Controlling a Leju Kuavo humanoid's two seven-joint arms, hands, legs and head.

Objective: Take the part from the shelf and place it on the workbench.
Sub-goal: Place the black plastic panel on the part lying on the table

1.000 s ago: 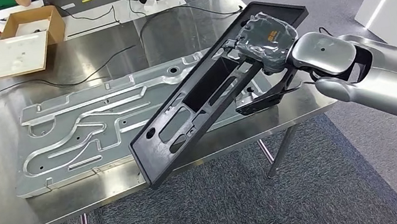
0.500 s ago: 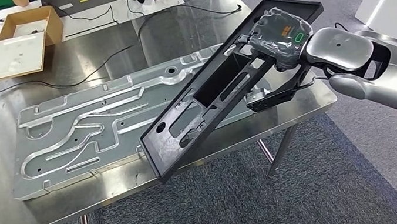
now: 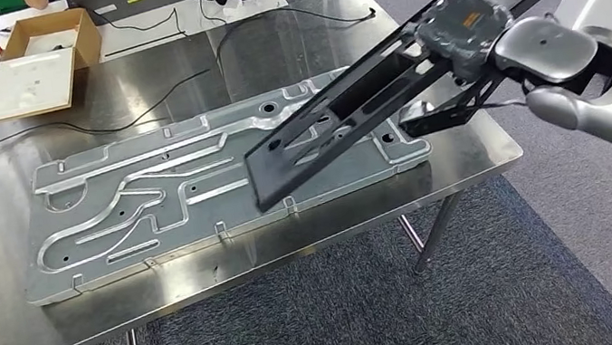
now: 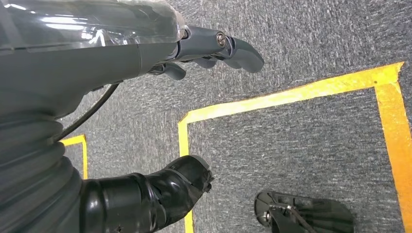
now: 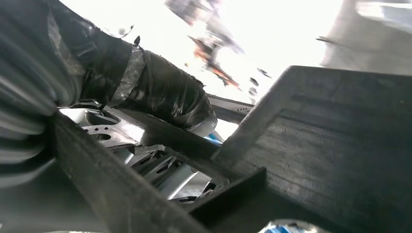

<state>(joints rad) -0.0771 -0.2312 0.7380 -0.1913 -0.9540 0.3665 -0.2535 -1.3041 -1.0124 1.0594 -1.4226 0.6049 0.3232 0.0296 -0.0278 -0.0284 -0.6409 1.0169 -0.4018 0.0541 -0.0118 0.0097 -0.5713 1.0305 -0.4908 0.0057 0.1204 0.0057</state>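
A: Head view. Report the task item.
B: The part point(image 3: 357, 110), a long black frame with cut-outs, is held in the air above the workbench point(image 3: 466, 162). It slopes down from the right hand point(image 3: 468, 25) toward its free end, which hangs over the plate point(image 3: 151, 200), a large stamped metal sheet lying flat on the bench. Whether that end touches the plate cannot be told.
A: Right hand state?
B: It grips the part's upper end: back of the hand on top, thumb under the frame.
A: Other items?
B: A cardboard box point(image 3: 53, 36) and a white tray point(image 3: 28, 84) at the bench's far left corner; black cables point(image 3: 180, 86) across the surface; grey carpet point(image 3: 379, 317) below.
A: Left wrist view.
B: The left hand point(image 4: 214, 48) hangs over the carpet with yellow tape point(image 4: 286, 94) lines. Its fingers are curled in slightly and hold nothing visible; spread or pressed together cannot be told.
A: Right wrist view.
B: Close behind the right hand point(image 5: 160, 94): the wrapped thumb lies against a bar of the part point(image 5: 330, 145), which crosses the foreground. Through the gaps, silver machine parts with holes show.
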